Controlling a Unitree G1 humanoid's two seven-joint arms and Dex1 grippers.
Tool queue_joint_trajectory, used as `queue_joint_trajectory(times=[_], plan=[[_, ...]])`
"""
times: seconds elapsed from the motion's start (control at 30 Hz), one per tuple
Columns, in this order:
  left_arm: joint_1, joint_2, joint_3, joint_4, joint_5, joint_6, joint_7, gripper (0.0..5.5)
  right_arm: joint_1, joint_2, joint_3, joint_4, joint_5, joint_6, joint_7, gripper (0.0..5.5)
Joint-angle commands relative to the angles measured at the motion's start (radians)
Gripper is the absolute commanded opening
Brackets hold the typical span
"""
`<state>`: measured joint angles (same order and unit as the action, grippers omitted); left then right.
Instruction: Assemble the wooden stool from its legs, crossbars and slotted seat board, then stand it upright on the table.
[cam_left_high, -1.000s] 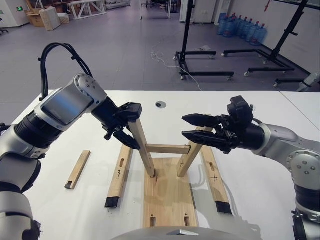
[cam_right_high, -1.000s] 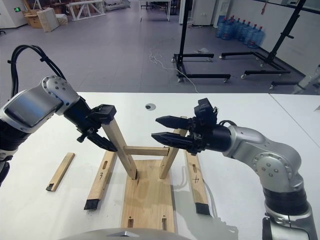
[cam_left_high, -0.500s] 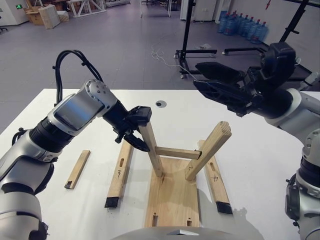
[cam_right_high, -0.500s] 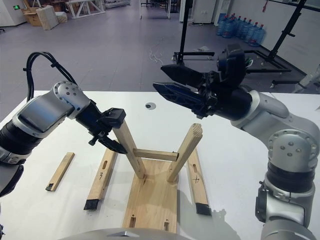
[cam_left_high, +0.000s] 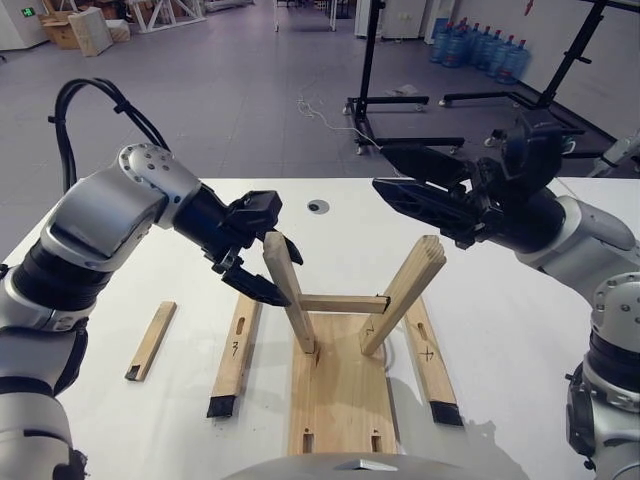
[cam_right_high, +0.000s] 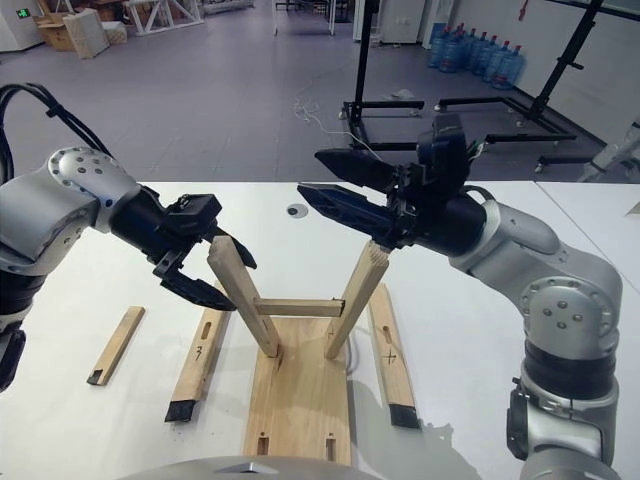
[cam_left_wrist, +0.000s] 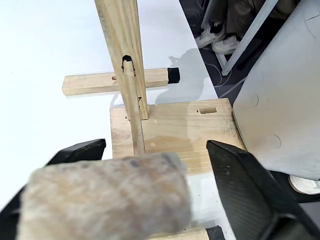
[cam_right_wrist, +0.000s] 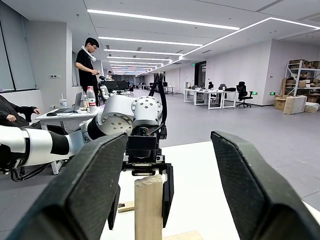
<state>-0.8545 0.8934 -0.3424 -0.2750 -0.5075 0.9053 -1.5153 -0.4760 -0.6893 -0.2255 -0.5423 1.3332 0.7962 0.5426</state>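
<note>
The slotted seat board (cam_left_high: 340, 395) lies flat on the white table (cam_left_high: 520, 330). Two legs stand in it, leaning apart: the left leg (cam_left_high: 290, 305) and the right leg (cam_left_high: 405, 300), joined by a crossbar (cam_left_high: 342, 302). My left gripper (cam_left_high: 278, 268) is open, one finger on each side of the left leg's top without pressing it. In the left wrist view the left gripper (cam_left_wrist: 156, 144) shows that gap. My right gripper (cam_right_high: 310, 175) hangs open just above the right leg's top.
Two more legs lie flat beside the seat board, one on its left (cam_left_high: 237, 350) and one on its right (cam_left_high: 430, 362). A short loose crossbar (cam_left_high: 152, 340) lies further left. A round hole (cam_left_high: 318, 207) marks the table's far side.
My right gripper rose from around the right leg to above its top. My left gripper's fingers have spread away from the left leg's top. The head camera shifted slightly.
</note>
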Motion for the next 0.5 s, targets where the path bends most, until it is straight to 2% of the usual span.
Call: queue_joint_trajectory(times=[0.03,0.13,0.3,0.4,0.5], plan=[[0.104,0.031,0.146,-0.058,-0.045,0.04,0.113,4.09,-0.025,0.0,0.036,0.012,-0.068,-0.013,0.012,3.08],[0.212,0.004,0.301,-0.097,-0.086,0.083,0.264,4.09,-0.08,0.061,0.116,0.025,-0.196,-0.052,-0.053,3.08],[0.33,-0.102,0.508,-0.231,-0.241,0.147,0.463,4.09,-0.096,0.101,0.239,-0.006,-0.385,-0.097,-0.049,3.08],[0.388,-0.202,0.614,-0.307,-0.346,0.152,0.61,4.09,-0.082,0.104,0.303,-0.015,-0.5,-0.112,-0.058,3.08],[0.468,-0.336,0.753,-0.375,-0.406,0.089,0.82,4.09,-0.018,0.089,0.423,-0.063,-0.742,-0.19,-0.102,3.08]])
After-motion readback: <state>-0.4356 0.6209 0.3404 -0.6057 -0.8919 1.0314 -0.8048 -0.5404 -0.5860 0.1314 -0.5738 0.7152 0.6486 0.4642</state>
